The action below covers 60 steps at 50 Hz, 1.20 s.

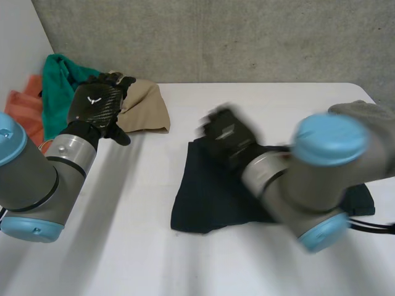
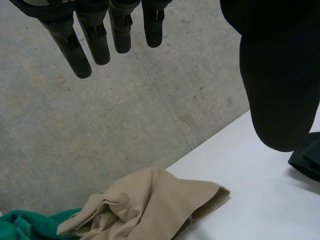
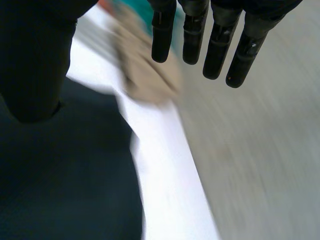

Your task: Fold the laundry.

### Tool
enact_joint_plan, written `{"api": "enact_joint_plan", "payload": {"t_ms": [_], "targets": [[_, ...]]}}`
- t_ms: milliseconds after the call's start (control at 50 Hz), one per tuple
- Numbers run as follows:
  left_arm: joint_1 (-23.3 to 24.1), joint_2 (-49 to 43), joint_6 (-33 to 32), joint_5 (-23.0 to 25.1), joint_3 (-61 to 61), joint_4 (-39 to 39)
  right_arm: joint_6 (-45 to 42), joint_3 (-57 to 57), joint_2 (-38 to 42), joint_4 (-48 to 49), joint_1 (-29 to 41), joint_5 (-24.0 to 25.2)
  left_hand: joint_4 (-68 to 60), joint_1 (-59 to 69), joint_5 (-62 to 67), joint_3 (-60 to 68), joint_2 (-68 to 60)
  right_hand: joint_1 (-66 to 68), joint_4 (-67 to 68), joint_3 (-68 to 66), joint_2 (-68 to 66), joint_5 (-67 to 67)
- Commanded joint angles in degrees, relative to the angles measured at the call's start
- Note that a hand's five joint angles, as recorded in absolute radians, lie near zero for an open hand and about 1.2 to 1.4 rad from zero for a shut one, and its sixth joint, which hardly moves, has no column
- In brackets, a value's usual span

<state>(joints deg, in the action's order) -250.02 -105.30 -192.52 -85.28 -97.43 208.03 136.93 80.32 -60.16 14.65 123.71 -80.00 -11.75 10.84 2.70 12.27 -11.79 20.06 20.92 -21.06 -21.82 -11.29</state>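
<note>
By tan cloth (image 1: 148, 110) left robot hand (image 1: 97, 102) is released; right robot hand (image 1: 227, 137), seemingly released, over dark cloth (image 1: 203, 197).

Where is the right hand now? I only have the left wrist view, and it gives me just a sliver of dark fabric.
Observer: In the head view, the right hand is at the far edge of the dark cloth, which lies spread out mid-table.
Operator: Has it gripped that cloth?
Observer: No. Its own wrist view shows its fingers straight and holding nothing.
Operator: Is there anything else in the pile at the back?
Observer: Yes. In the head view, an orange cloth lies just left of the green cloth.
</note>
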Motion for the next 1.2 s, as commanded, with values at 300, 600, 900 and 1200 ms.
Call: {"api": "enact_joint_plan", "payload": {"t_ms": [300, 600, 900, 1200], "targets": [[2.43, -0.87, 0.74, 0.38, -0.75, -0.17, 2.91, 27.79, -10.77, -5.33, -46.01, 18.11, 1.75, -0.84, -2.70, -2.27, 1.79, 10.72, 9.86, -9.72, -8.95, -9.49], [2.35, -0.96, 0.74, 0.46, -1.10, -0.08, 0.18, 27.44, -5.32, -1.03, -47.95, 22.08, 1.75, -0.84, -2.70, -2.27, 1.79, 16.41, 15.55, -15.41, -14.65, -15.18], [2.35, -0.25, 0.74, 0.29, -1.19, -0.08, -0.79, 22.34, -8.57, 1.08, -38.64, 17.86, 1.75, -0.84, -2.70, -2.27, 1.79, 59.94, 59.08, -58.94, -58.18, -58.71], [0.59, 2.65, 0.83, 0.29, -2.59, -0.26, -18.89, 6.35, -2.26, -5.07, -2.43, 15.92, 1.75, -0.84, -2.70, -2.27, 1.79, 59.94, 59.08, -58.94, -58.18, -58.71]]}}
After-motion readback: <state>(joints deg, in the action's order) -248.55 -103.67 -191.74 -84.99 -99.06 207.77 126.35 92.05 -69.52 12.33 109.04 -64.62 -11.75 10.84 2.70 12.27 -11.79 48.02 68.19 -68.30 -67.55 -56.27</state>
